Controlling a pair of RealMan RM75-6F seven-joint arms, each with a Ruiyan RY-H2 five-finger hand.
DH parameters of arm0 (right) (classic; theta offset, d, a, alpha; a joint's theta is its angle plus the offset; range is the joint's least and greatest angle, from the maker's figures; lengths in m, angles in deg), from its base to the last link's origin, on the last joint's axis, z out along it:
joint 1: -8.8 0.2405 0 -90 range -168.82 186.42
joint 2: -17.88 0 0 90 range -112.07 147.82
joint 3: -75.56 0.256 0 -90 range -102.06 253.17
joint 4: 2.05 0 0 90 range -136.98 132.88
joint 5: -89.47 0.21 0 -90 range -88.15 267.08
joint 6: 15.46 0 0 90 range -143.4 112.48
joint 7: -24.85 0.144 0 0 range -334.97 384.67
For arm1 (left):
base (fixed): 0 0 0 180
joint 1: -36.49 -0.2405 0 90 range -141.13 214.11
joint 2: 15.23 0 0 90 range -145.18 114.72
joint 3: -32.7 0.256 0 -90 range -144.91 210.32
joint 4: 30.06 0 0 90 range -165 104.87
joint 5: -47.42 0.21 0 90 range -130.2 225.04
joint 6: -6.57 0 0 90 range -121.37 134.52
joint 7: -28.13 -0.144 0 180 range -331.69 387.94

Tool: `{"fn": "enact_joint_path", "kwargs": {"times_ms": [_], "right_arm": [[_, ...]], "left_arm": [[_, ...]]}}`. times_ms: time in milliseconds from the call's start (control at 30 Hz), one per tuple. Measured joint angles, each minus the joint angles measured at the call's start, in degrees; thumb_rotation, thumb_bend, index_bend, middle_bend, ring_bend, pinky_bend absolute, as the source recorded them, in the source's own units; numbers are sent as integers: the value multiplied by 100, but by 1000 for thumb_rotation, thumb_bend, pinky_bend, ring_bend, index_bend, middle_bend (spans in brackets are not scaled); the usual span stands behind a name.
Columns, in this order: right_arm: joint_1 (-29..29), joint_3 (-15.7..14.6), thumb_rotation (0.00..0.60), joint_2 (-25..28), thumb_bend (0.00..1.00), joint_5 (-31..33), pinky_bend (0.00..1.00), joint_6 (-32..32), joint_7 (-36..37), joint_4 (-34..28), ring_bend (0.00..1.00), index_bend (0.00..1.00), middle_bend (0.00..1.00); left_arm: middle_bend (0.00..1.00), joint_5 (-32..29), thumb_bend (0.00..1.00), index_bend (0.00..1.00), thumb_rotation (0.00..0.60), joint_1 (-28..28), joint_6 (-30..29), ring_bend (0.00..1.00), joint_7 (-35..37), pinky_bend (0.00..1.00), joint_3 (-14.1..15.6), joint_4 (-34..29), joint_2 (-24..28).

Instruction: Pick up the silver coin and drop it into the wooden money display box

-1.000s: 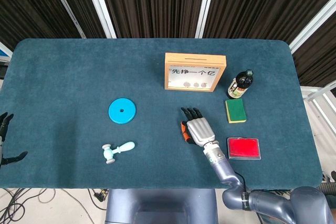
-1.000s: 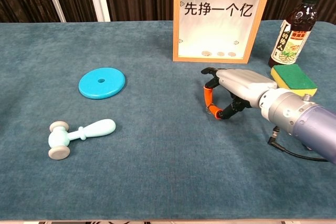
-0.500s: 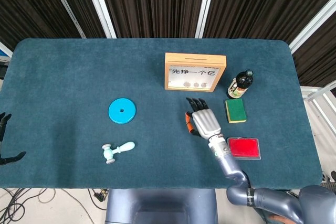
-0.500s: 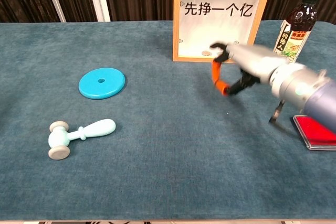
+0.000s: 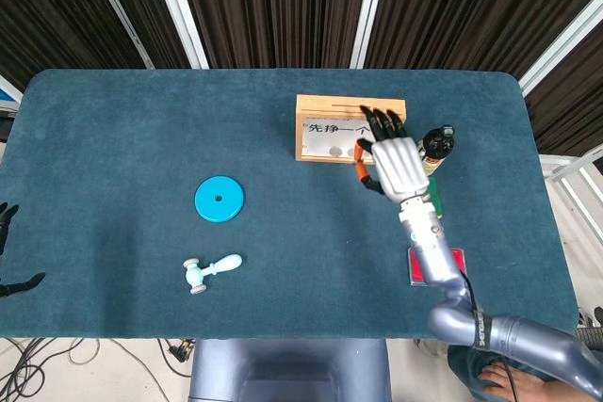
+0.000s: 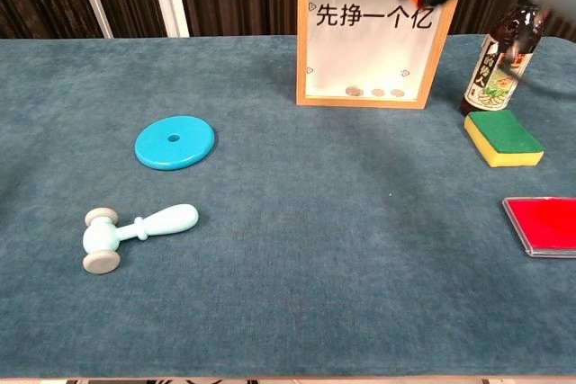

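Far left, my left hand (image 5: 11, 261) sits parked off the table edge, barely in frame, but I can tell its fingers are spread open. Next come the little teal hammer (image 6: 135, 231) and the blue disc (image 6: 175, 141), both untouched.

Big change is on the right: a second ago my right hand (image 5: 394, 159) was low over the cloth in front of the wooden money display box (image 6: 382, 33). Now it's lifted and swung up over the box's top edge, near the slot. The thumb and a finger look pinched together, but I honestly can't see the silver coin itself, so I'm guessing it's in there.

The 3 coins inside the box (image 6: 376, 93) are already banked. Next I'd line up with the slot and release.
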Motion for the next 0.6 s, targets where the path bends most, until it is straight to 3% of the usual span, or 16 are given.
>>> {"fn": "enact_joint_path", "kwargs": {"times_ms": [167, 600], "right_arm": [[304, 200, 600, 113, 562, 242, 0, -116, -186, 90, 0, 649, 34], [1223, 550, 600, 179, 563, 1345, 0, -896, -316, 1224, 0, 658, 35]], "left_arm": [[0, -19, 29, 31, 600, 4, 18, 0, -27, 58, 4, -3, -2], [0, -304, 29, 31, 600, 20, 125, 0, -59, 58, -59, 49, -13]]}}
